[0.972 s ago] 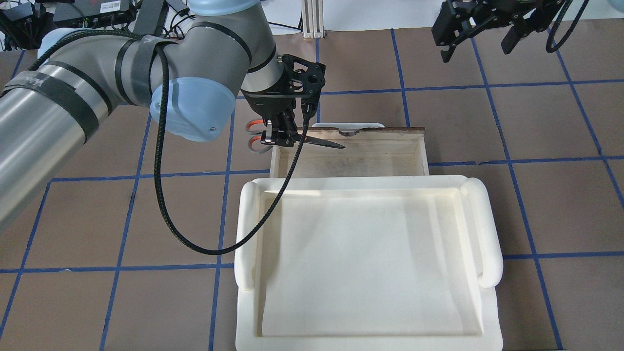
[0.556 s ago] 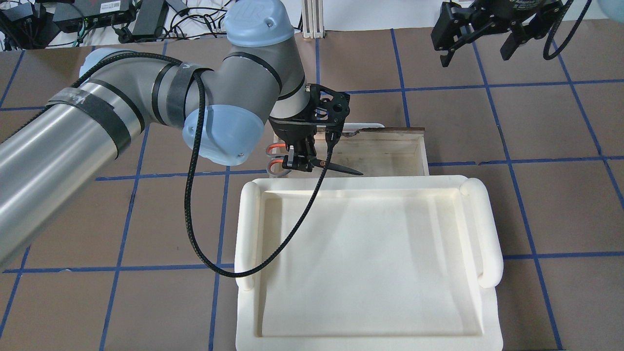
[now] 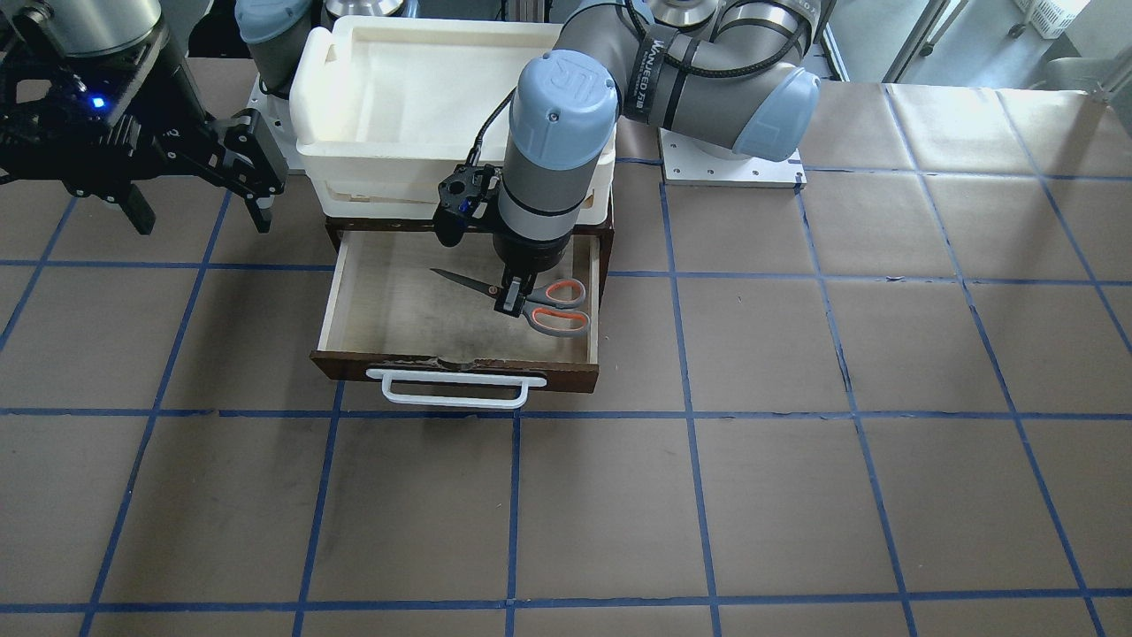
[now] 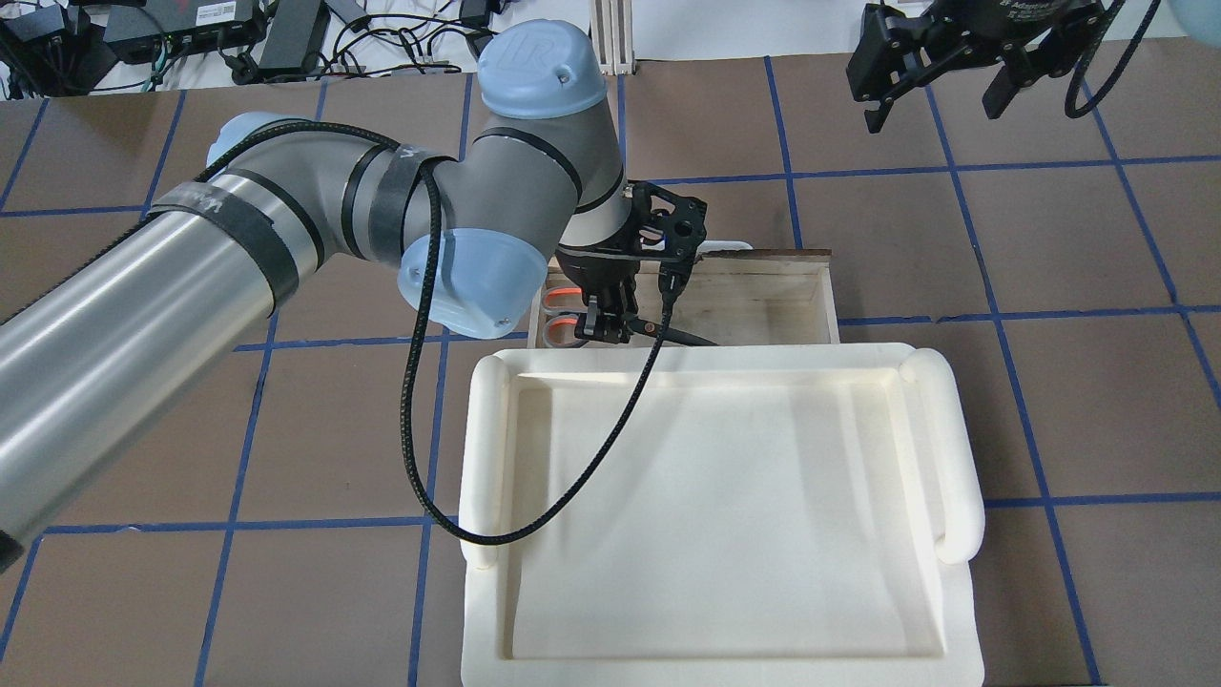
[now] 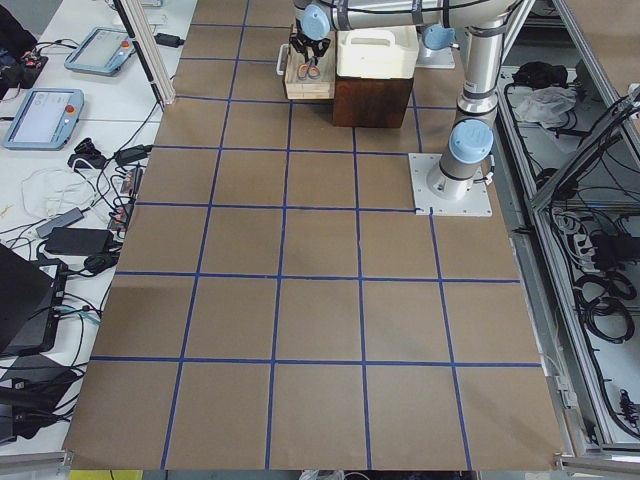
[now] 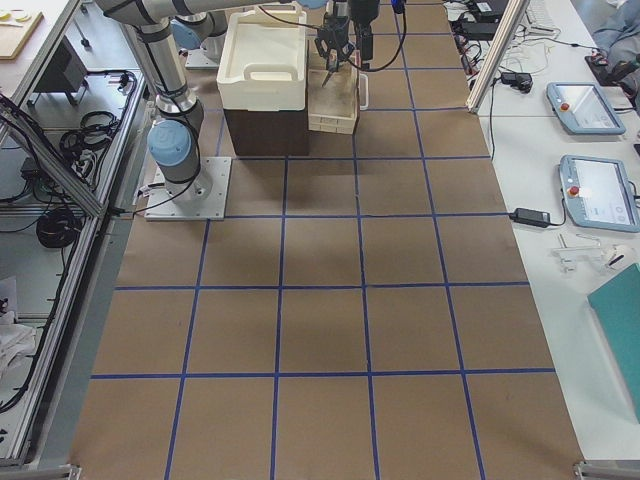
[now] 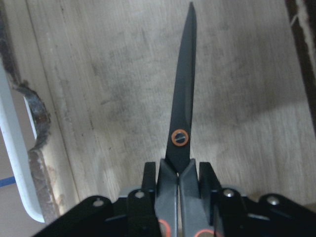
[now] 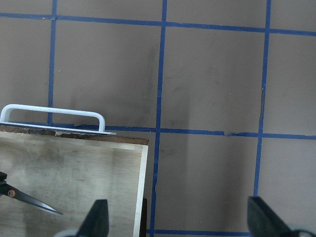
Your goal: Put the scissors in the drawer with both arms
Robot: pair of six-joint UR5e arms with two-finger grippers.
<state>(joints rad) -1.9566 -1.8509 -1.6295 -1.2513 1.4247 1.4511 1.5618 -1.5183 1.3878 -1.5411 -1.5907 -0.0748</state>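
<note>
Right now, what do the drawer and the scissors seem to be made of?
Drawer: wood; dark-stained front with a chipped top edge, pale bare plywood-looking floor showing grain and smudges. Scissors: blades look like dark matte metal; handles likely grey plastic, orange-lined.

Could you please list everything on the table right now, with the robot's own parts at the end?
Table: one, brown top with a blue tape grid, under everything.
Cabinet: one, dark brown, at the robot's edge of the table.
Foam tray: one, white, on top of the cabinet.
Drawer: one, dark brown with a pale inside, pulled open from the cabinet.
Scissors: one pair, dark blades and grey-orange handles, inside the drawer, closed; whether they touch its floor cannot be told.
Left arm: one, silver-grey with light blue caps, reaching over the drawer.
Right arm: one, same colours.
Left gripper: one, black, shut on the scissors near the pivot.
Right gripper: one, black, open, off to the drawer's side, holding nothing.
</note>
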